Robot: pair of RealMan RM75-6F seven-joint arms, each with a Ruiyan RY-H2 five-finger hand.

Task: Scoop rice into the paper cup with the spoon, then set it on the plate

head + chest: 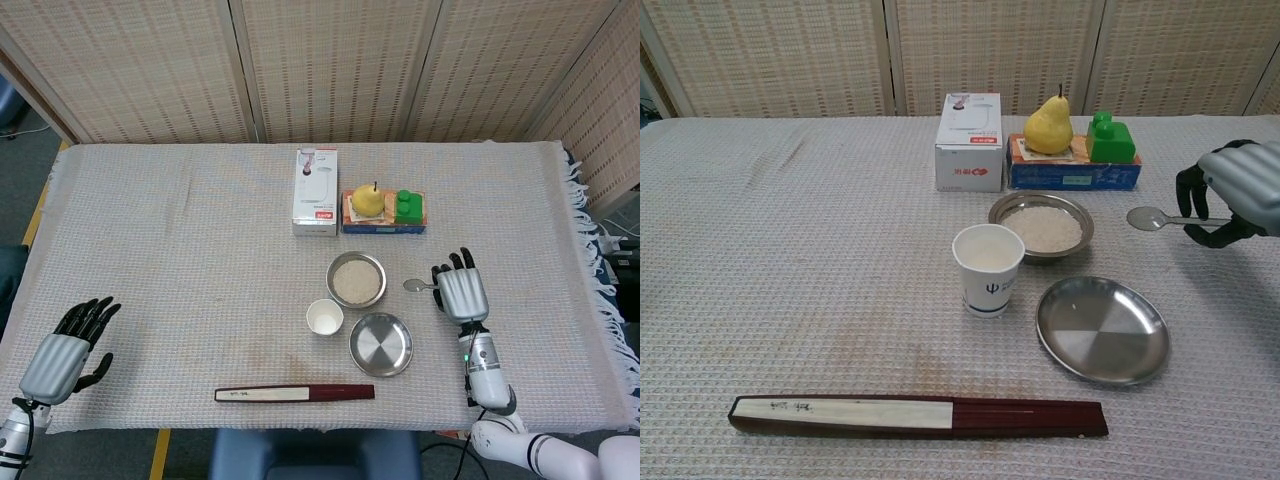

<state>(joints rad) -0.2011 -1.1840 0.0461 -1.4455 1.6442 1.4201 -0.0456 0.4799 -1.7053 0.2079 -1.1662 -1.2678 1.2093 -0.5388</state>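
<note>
A white paper cup (988, 268) (324, 317) stands upright in front of a steel bowl of rice (1041, 226) (356, 279). An empty steel plate (1102, 329) (380, 344) lies to the cup's right. My right hand (1235, 195) (459, 292) holds a metal spoon (1155, 218) (416, 285) by its handle, lifted off the cloth, bowl end pointing left toward the rice bowl and a short way to its right. My left hand (68, 350) is held above the table's near left edge, fingers apart, holding nothing.
A white carton (970, 142), a pear (1048, 126) and a green block (1109, 139) on a blue box (1072, 174) stand behind the rice bowl. A folded fan (917, 415) lies along the front edge. The cloth's fringed edge (590, 230) is at the right.
</note>
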